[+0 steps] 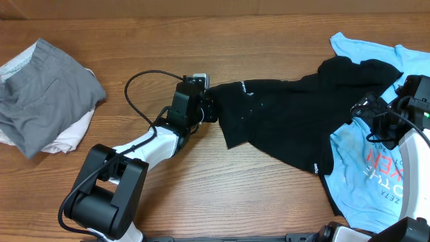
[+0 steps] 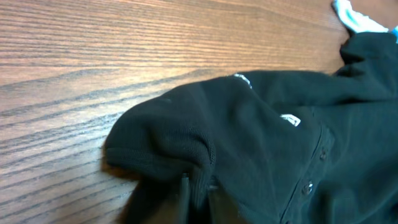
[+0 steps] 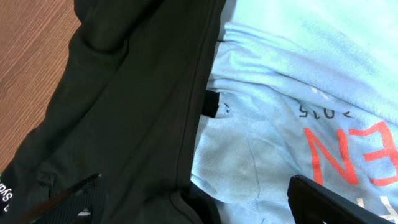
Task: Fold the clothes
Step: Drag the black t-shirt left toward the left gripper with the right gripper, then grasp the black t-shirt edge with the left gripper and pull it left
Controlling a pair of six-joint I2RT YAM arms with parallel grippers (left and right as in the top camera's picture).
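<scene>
The black shirt (image 1: 289,117) lies crumpled and unfolded across the middle and right of the wooden counter (image 1: 134,40). Its cloth is rumpled into soft ridges, with a small white logo (image 2: 290,120) on the chest and a row of dark buttons (image 2: 321,155) beside it. White lettering (image 1: 314,168) shows on its near hem. Its right side lies over a light blue shirt (image 1: 366,181) printed with red letters, which spreads over the counter's right end.

The left claw (image 1: 213,107) is clenched on the black shirt's left edge. In the left wrist view the fabric bunches into a thick fold just where the fingers (image 2: 185,194) pinch it.

The right claw (image 1: 371,115) hangs released, jaws wide apart, above the line where the black shirt meets the light blue one; its wrist view shows nothing between the fingers (image 3: 74,198).

At the far left a pile of grey clothes (image 1: 47,94) sits well apart from both shirts.
</scene>
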